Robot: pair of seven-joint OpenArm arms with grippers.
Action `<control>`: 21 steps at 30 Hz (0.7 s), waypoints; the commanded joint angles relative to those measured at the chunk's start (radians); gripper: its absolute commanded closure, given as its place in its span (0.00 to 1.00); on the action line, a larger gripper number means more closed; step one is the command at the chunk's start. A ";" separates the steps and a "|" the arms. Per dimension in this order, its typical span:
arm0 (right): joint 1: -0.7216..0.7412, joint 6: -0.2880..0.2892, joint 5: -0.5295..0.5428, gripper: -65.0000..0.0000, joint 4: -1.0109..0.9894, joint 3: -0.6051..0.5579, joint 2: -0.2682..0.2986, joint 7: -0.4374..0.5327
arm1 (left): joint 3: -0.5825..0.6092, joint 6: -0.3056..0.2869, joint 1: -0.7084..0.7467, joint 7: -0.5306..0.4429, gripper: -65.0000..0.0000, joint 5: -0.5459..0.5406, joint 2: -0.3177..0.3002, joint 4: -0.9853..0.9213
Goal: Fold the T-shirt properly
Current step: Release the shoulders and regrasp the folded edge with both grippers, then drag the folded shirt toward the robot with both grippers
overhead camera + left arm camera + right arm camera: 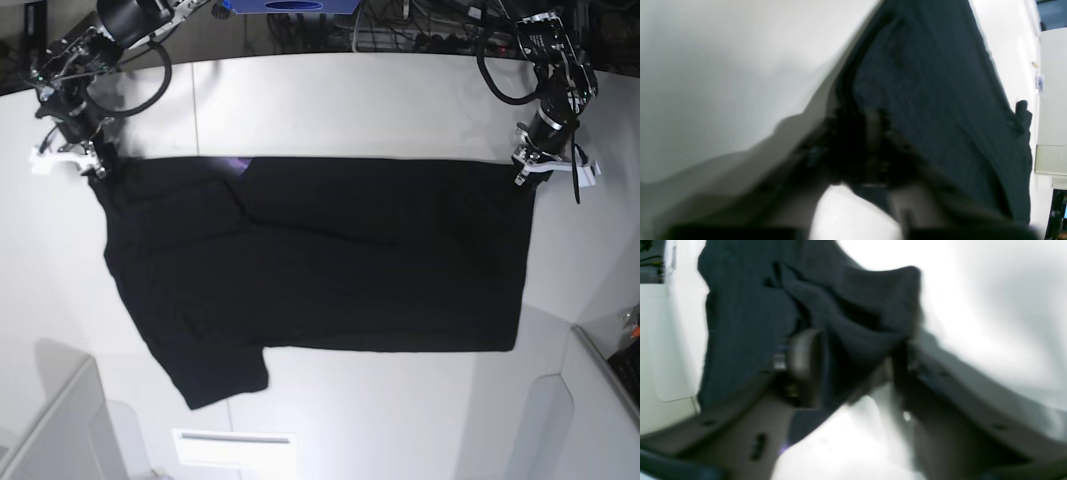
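- I am looking down in the base view at the T-shirt (330,270), which is lying spread black side up across the middle of the white table (360,110), its long edge running from nine o'clock to three o'clock.
- One short sleeve is sticking out toward seven o'clock, near the table's front edge.
- A small sliver of purple print is peeking out along the far edge of the cloth, toward eleven o'clock from the shirt's middle.
- My left gripper (528,170) is sitting at the shirt's far corner at about two o'clock in the base view, touching the cloth there.
- In the left wrist view my left gripper (873,133) is showing as a dark blur with black fabric (940,100) draped right over and around it; its fingers are looking pressed together, and I am reading it as clenched on the T-shirt's corner.
- My right gripper (95,160) is sitting at the opposite far corner, at about ten o'clock in the base view, also touching the cloth.
- In the right wrist view my right gripper (853,363) is standing with its two fingers (805,356) apart and a bunched fold of the black fabric (846,316) lying between them.
- The picture there is blurred, so I cannot tell whether those fingers are truly pinching the fold or merely straddling it.
- The shirt's near edge is lying flat, with bare table showing all round the cloth.
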 commanded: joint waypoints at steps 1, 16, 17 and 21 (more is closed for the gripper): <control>0.000 -0.009 -0.014 0.70 0.007 0.000 0.006 -0.012 | 0.001 0.013 0.006 0.023 1.00 0.015 -0.006 0.004; -0.038 -0.007 -0.013 1.00 0.015 0.009 0.006 -0.043 | -0.006 0.013 0.110 0.023 1.00 0.011 -0.026 0.062; -0.043 -0.007 -0.013 1.00 0.015 0.009 0.006 -0.045 | -0.006 0.012 0.119 0.023 1.00 0.010 -0.026 0.064; -0.072 -0.007 -0.011 1.00 0.015 0.009 0.006 -0.045 | -0.008 0.012 0.150 0.023 1.00 0.008 -0.037 0.093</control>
